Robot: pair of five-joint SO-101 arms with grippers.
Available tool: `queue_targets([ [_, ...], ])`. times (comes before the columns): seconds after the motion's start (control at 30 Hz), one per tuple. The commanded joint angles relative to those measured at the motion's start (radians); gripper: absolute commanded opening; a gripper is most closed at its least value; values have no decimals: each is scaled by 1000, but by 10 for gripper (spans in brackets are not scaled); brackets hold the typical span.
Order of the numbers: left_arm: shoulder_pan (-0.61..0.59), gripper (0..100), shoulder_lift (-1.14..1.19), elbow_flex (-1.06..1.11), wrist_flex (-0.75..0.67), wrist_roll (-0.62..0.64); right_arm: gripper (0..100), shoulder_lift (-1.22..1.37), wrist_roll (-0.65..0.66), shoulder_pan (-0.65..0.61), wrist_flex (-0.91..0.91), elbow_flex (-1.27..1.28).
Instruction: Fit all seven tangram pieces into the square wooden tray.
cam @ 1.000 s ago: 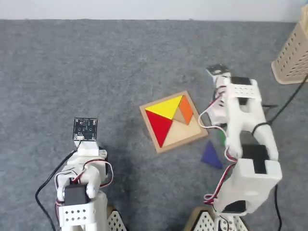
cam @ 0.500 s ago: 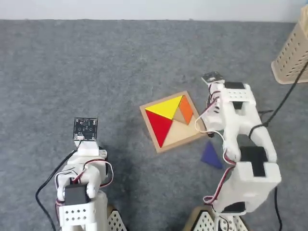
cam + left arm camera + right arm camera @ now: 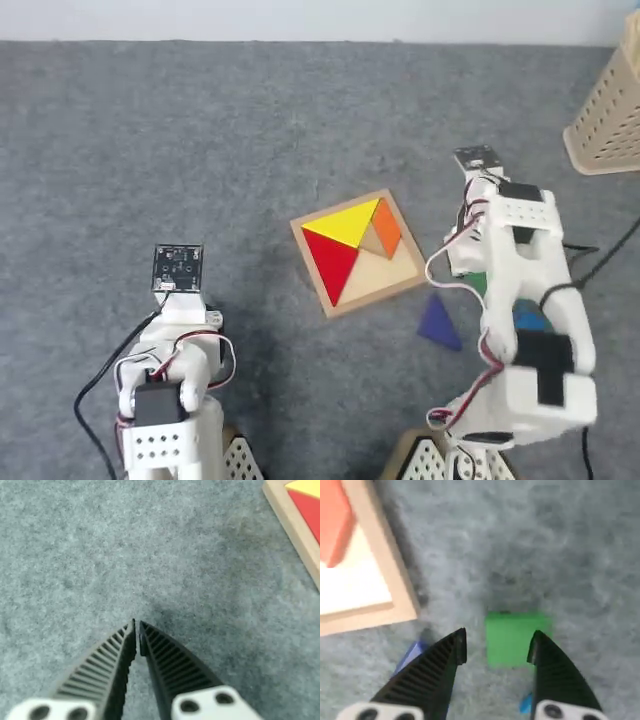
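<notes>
The square wooden tray (image 3: 398, 288) lies mid-table holding a yellow triangle (image 3: 345, 224), a red triangle (image 3: 333, 262) and an orange piece (image 3: 387, 227). A dark blue triangle (image 3: 438, 322) rests on the carpet beside the tray. A green square (image 3: 516, 637) lies on the carpet, and my right gripper (image 3: 498, 647) hangs open just above it, its fingers to either side. In the high view the right arm (image 3: 515, 262) covers most of the green square (image 3: 479, 284). My left gripper (image 3: 136, 626) is shut over bare carpet, away from the tray's corner (image 3: 292, 515).
A perforated beige basket (image 3: 610, 110) stands at the far right edge. A light blue piece (image 3: 527, 320) peeks out beside the right arm. The grey carpet stretches open to the left and behind the tray.
The right arm has swung right, away from the tray's edge, and now hangs over the green square. The left arm has stayed still.
</notes>
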Motion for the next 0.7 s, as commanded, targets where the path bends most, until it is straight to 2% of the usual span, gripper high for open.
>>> queue_targets([
  [0.0,-5,12,-21,-19,6,8,213,-151,-9,15,-18,38],
  [0.13,-5,12,-21,-19,6,8,213,-142,-8,41,-19,86],
  [0.53,-5,12,-21,-19,6,8,208,128,57,50,-59,15],
  [0.67,-5,12,-21,-19,6,8,110,133,55,50,-59,14],
])
